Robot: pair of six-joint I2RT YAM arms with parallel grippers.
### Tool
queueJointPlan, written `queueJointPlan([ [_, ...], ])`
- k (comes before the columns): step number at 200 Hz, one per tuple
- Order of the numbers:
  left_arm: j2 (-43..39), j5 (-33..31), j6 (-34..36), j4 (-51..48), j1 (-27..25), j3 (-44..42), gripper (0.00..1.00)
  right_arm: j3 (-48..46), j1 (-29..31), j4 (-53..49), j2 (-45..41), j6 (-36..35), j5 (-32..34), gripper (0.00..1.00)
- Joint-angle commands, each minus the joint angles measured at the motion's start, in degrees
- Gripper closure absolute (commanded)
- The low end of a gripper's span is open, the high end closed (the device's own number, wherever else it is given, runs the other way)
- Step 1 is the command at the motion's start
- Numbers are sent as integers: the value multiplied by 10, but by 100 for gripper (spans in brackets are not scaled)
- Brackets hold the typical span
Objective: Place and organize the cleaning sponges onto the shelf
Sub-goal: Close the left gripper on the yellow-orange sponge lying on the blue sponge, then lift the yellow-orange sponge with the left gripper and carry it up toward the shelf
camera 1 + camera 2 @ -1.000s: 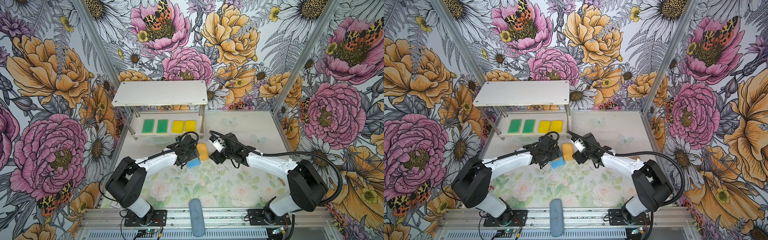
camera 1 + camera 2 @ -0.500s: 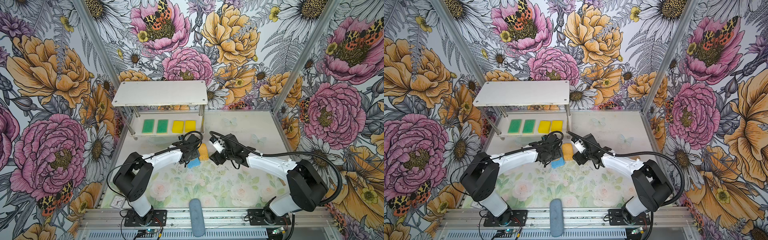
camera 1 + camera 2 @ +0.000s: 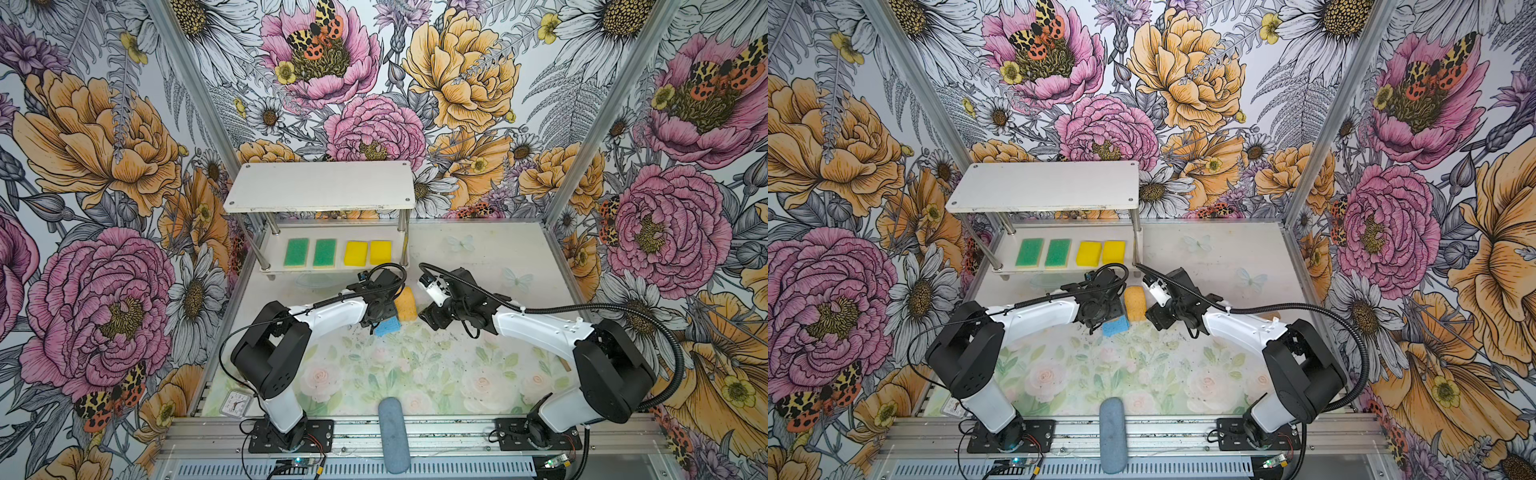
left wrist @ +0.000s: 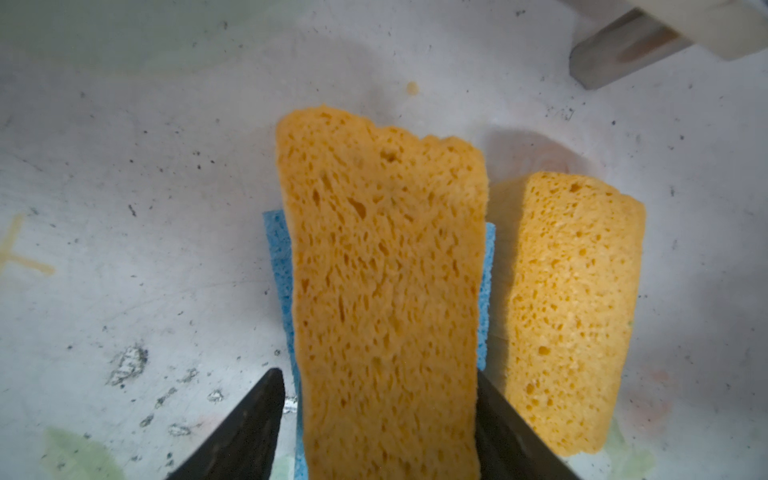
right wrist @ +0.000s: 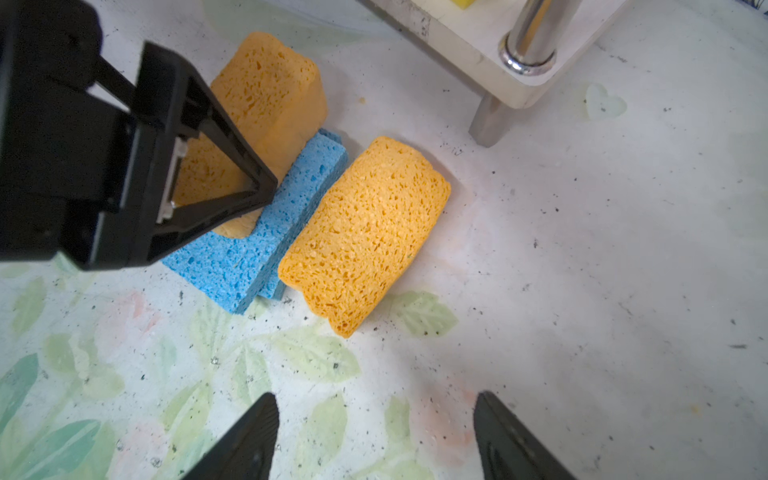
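Note:
The white shelf [image 3: 320,193] stands at the back. Its lower board holds two green sponges [image 3: 296,252] and two yellow sponges [image 3: 356,253]. In front, one orange sponge [image 4: 386,291] lies tilted on two stacked blue sponges [image 5: 257,249]. My left gripper [image 4: 380,382] straddles it, open: one finger touches its side and a thin gap shows at the other. A second orange sponge [image 5: 365,232] lies on the table beside the stack. My right gripper [image 5: 374,403] hangs open and empty just short of that sponge. In both top views the left gripper [image 3: 384,309] hides the straddled sponge.
A grey-blue cylinder [image 3: 394,434] lies across the front rail. A small clock [image 3: 235,404] sits at the front left. The shelf's corner post [image 5: 532,37] and foot stand close behind the sponges. A wooden handle [image 3: 1268,318] peeks out behind the right arm.
The left jaws have narrowed round the orange sponge and the left arm's elbow has swung inward. The right arm has stayed put.

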Motion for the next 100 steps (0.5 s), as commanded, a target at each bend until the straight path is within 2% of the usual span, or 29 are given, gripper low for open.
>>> queueJointPlan([
  [1,4,-21,12,-3,-3,13,33,-5,-1,15,-8,9,8,23],
  [100,0,-27,25,-2,-3,9,46,-3,-1,14,-10,13,11,23],
])
